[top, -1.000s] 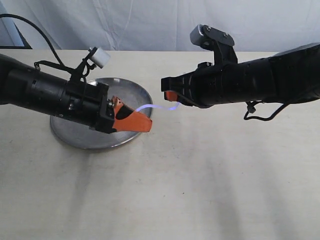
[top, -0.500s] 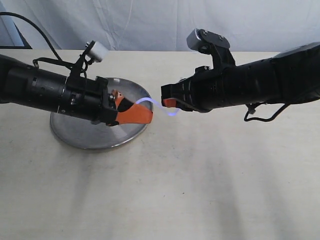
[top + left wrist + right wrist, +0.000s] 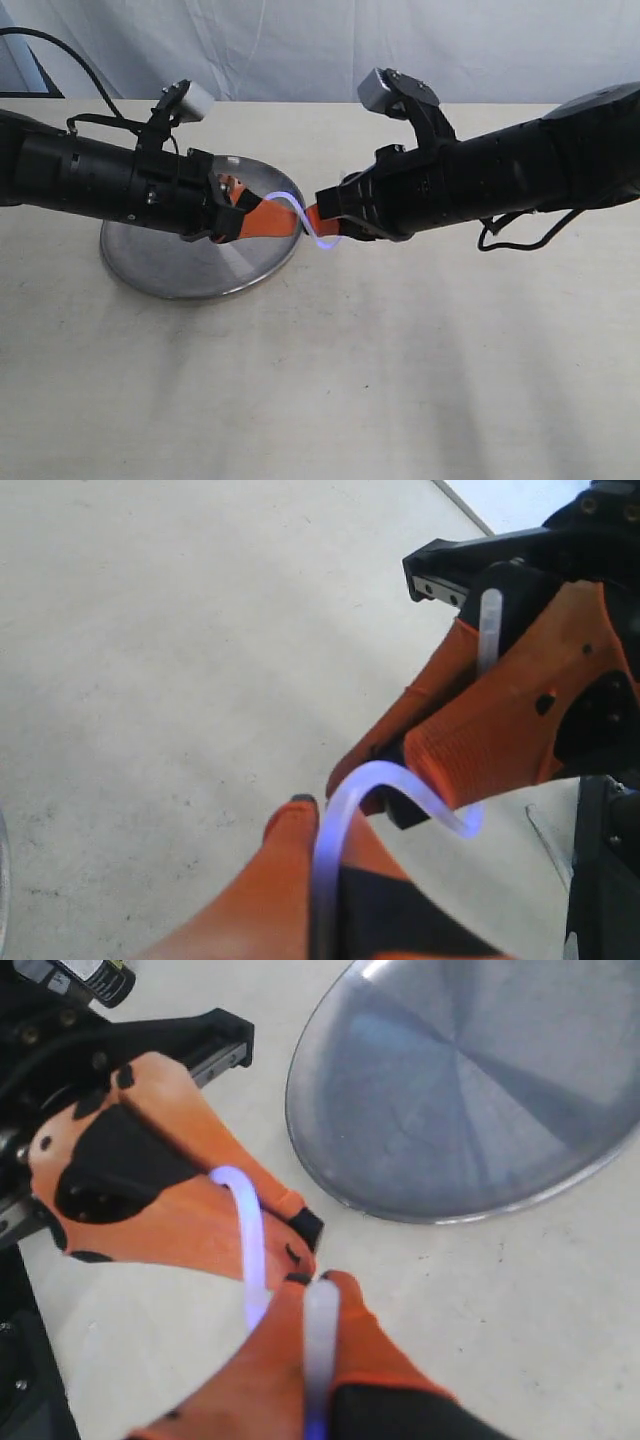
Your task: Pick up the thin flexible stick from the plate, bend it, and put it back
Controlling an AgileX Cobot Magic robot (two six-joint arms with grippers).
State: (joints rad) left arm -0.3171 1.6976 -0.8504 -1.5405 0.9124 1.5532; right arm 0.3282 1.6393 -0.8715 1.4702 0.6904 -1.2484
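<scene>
The thin flexible stick (image 3: 300, 214) hangs in the air as a tight S-curve between my two grippers, just past the right rim of the plate (image 3: 165, 270). My left gripper (image 3: 287, 222) is shut on one end of it and my right gripper (image 3: 319, 219) is shut on the other, their orange fingertips almost meeting. In the left wrist view the stick (image 3: 398, 775) loops out of the left gripper (image 3: 325, 818) toward the right gripper's fingers (image 3: 490, 730). The right wrist view shows the stick (image 3: 250, 1245) rising from the right gripper (image 3: 320, 1285), with the bare plate (image 3: 470, 1090) beyond.
A pale tabletop (image 3: 350, 370) stretches around and in front of the arms. A white cloth backdrop (image 3: 300, 40) hangs behind the table's far edge. Both black arms reach in from the sides above the table.
The two grippers have moved toward each other, the right one sliding left and slightly down. The stick has gone from a shallow arc to a tight S-curve.
</scene>
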